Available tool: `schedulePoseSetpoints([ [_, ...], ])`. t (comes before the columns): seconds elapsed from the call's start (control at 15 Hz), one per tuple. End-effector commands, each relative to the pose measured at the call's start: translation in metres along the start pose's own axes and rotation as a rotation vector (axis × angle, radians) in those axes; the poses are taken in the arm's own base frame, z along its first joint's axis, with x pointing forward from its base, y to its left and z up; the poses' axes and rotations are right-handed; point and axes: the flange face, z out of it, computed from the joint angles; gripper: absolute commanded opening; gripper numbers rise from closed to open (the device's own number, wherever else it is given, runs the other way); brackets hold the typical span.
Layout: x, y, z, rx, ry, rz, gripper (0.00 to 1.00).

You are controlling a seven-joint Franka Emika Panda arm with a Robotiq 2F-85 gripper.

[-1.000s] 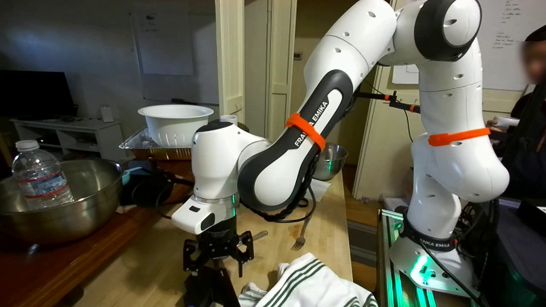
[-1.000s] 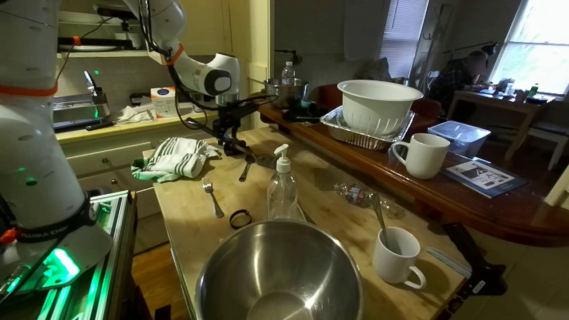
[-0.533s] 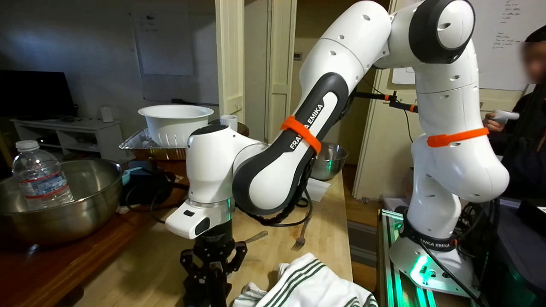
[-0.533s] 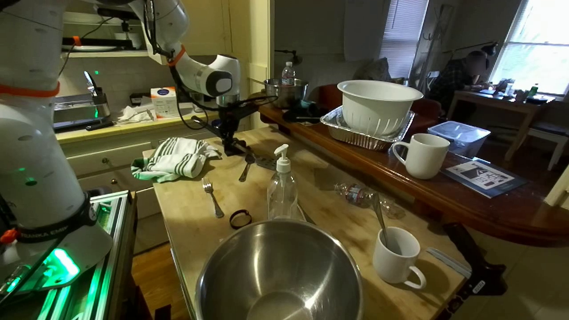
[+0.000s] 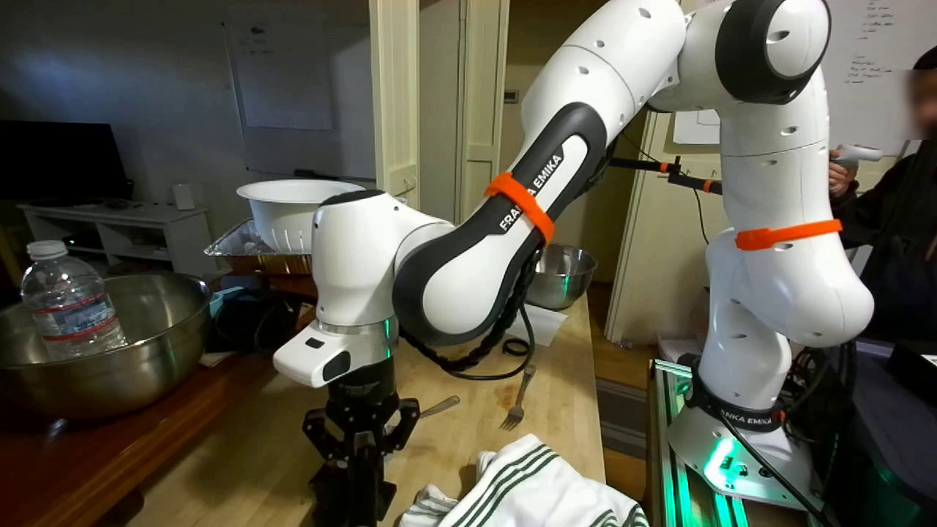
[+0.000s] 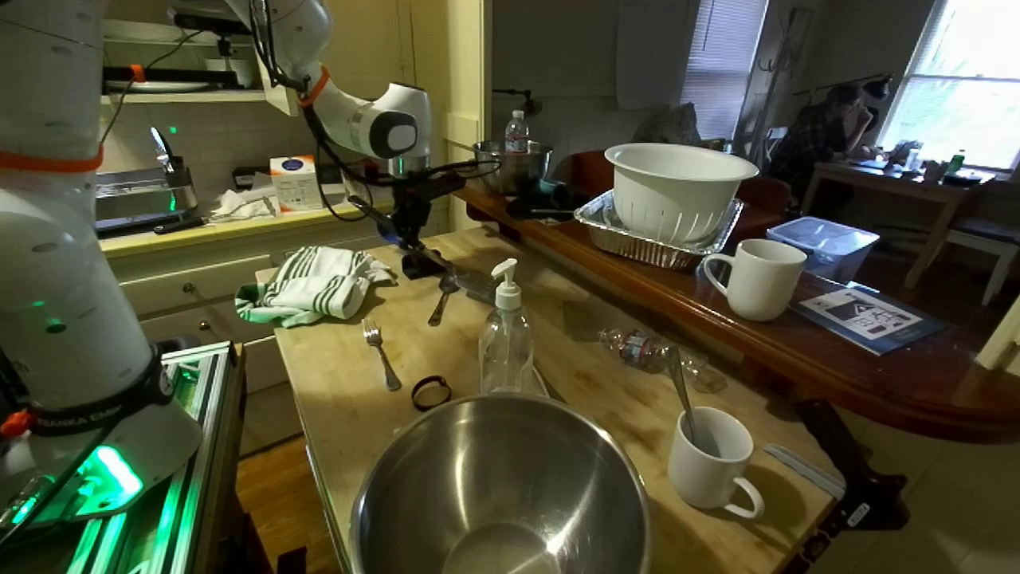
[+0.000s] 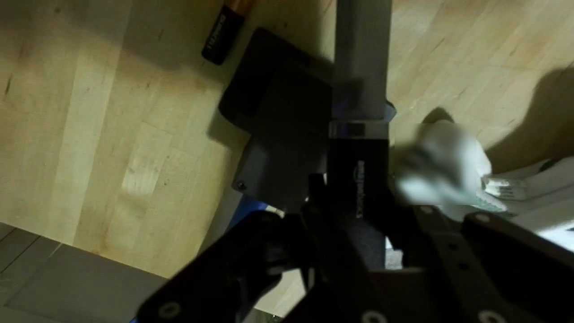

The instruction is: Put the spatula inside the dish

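Inside the gripper [image 7: 354,197], a spatula [image 7: 358,154] is clamped by its handle, well apart from the white bowl [image 6: 669,203].

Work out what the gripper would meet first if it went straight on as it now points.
Pointing down, the gripper, holding the spatula, would probably meet the dark object on the table first; depth is unclear.

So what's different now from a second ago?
The gripper closed on the spatula and moved up a little, lifting it; I can't tell whether all of it left the table. A person's hand went up too. The dish, towel and fork stayed put.
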Motion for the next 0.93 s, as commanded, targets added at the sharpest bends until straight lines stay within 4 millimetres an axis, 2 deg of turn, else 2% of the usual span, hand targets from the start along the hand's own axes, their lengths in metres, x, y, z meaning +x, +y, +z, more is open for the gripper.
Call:
schedulePoseSetpoints([
  [0.0,0.001,-0.004,-0.048,0.007,-0.040,0.044,0.08],
  [0.47,0.010,-0.005,-0.104,0.032,0.014,0.118,0.08],
  [0.67,0.016,-0.011,-0.142,-0.047,-0.008,0.166,0.08],
  [0.87,0.017,-0.017,-0.195,-0.141,-0.044,0.262,0.08],
])
